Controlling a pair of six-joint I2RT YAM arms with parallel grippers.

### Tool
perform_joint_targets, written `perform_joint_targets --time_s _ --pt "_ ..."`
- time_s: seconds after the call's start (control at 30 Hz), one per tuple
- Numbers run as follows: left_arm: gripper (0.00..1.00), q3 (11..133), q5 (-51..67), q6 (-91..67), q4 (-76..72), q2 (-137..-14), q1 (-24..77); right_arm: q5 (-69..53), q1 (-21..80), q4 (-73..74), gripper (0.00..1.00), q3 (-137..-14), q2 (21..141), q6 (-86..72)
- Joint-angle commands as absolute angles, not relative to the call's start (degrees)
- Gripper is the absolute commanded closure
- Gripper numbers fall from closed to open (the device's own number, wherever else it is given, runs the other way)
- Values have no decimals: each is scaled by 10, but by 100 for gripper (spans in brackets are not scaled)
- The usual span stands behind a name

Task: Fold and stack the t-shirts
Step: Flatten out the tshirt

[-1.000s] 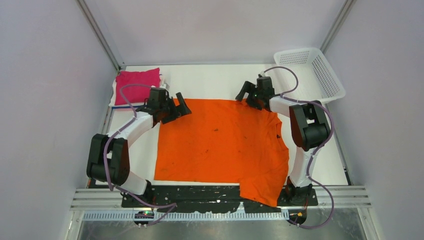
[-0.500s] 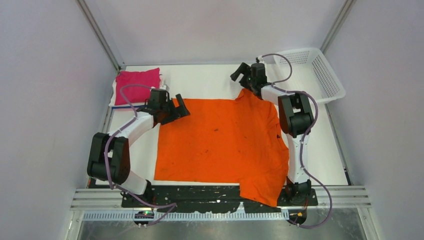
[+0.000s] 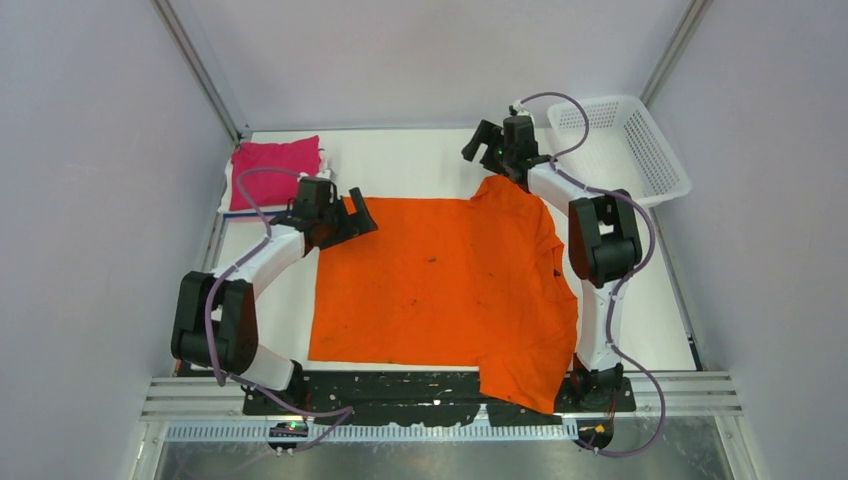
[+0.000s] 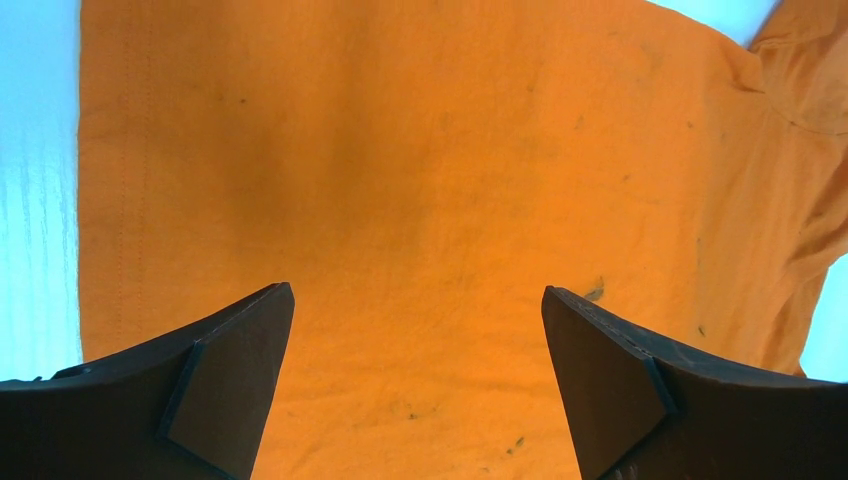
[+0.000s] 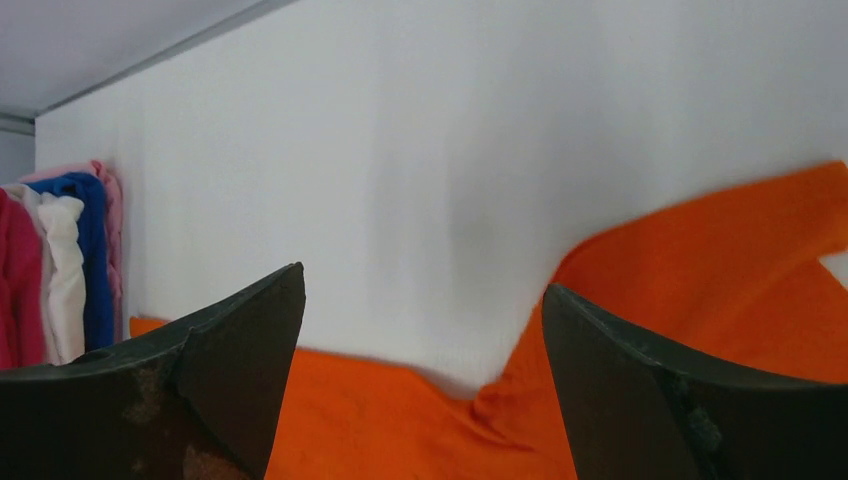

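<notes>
white table [image 3: 420, 165] between pale lilac walls [image 3: 90, 200] bears the orange t-shirt [image 3: 440, 285]; both arms' jaws stand open.

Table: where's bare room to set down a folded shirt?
Free: far strip between magenta t-shirt stack and right pincer; right strip between orange t-shirt and table edge, nearer than the basket. Crowded: left edge, under the left arm.

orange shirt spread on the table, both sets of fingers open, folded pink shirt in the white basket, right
Not the last part: the top view shows the pink shirt folded at the far left corner, apart from the white basket at the far right. The orange shirt is spread; left fingers and right fingers are open.
</notes>
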State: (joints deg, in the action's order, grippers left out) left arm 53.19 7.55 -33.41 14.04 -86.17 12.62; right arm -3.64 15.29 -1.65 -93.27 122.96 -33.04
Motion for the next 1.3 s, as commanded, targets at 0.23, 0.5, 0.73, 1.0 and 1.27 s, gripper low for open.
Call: perform_joint_targets --time_s 0.23,0.5,0.73,1.0,1.27 --pt "0 521 77 -323 134 -819 125 -59 174 9 5 -764 1121 -301" --pt "0 520 73 -323 130 -824 124 -52 212 65 4 -906 1217 -267" --pt "1 527 72 -320 132 -831 124 -10 224 178 5 -1084 1309 -230" --pt "0 590 71 -309 179 -873 125 59 219 203 5 -945 1163 -168" --pt "0 652 56 -286 255 -946 126 109 191 223 4 -708 1008 -172"
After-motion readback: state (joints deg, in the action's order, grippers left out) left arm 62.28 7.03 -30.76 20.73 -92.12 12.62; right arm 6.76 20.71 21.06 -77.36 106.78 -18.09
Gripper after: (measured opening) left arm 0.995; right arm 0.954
